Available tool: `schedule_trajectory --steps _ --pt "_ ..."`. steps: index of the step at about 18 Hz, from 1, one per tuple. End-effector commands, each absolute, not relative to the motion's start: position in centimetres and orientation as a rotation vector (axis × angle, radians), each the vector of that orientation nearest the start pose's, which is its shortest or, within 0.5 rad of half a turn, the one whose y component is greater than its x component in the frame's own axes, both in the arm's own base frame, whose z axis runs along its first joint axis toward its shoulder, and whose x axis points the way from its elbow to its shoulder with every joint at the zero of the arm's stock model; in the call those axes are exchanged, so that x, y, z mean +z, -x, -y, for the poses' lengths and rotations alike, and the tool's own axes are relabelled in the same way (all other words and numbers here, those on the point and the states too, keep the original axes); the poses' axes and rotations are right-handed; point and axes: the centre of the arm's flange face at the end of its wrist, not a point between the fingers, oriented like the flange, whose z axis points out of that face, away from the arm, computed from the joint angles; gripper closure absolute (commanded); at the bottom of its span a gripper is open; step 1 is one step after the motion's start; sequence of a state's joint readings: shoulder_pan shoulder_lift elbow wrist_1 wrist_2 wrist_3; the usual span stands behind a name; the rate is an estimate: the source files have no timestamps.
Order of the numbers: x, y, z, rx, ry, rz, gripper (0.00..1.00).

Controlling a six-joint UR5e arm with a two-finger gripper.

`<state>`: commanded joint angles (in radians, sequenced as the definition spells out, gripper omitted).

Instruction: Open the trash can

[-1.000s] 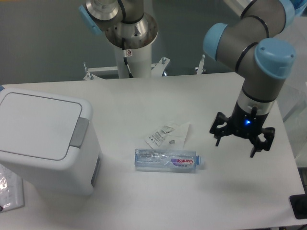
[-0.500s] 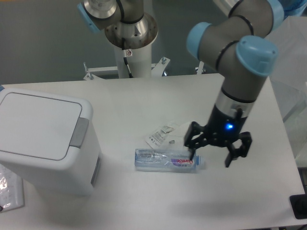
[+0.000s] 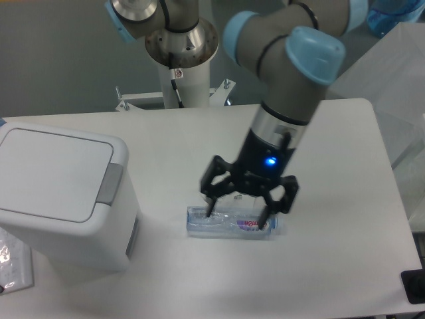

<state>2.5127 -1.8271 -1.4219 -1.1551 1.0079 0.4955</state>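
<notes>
The white trash can (image 3: 63, 196) stands at the left of the table with its flat lid (image 3: 50, 173) closed. Its grey push tab (image 3: 110, 183) sits on the right edge of the lid. My gripper (image 3: 243, 211) is open and empty. It hangs over a clear plastic bottle (image 3: 229, 223) lying on the table, well to the right of the trash can.
The bottle has a red label and lies on its side. The arm hides the spot just behind it. A clear wrapper (image 3: 13, 266) lies at the front left corner beside the bin. The robot's base column (image 3: 180, 60) stands at the back edge.
The arm has swung left across the table, from the right side to above the bottle, and now covers a small plastic packet that lay behind the bottle. The gripper stayed open. The trash can lid has not moved.
</notes>
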Motion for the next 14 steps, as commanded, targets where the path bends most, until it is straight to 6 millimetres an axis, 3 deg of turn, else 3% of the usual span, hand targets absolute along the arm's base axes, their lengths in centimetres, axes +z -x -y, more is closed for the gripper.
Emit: schedule_trajectory --steps 4,8,14 --pt "49.5 34.5 -53.5 -0.336 2.492 0.505 0.00" --pt "49.6 30.6 -54.6 -0.369 2.503 0.491 0.00" --pt "49.5 28.6 -54.8 -0.376 2.511 0.447 0.00"
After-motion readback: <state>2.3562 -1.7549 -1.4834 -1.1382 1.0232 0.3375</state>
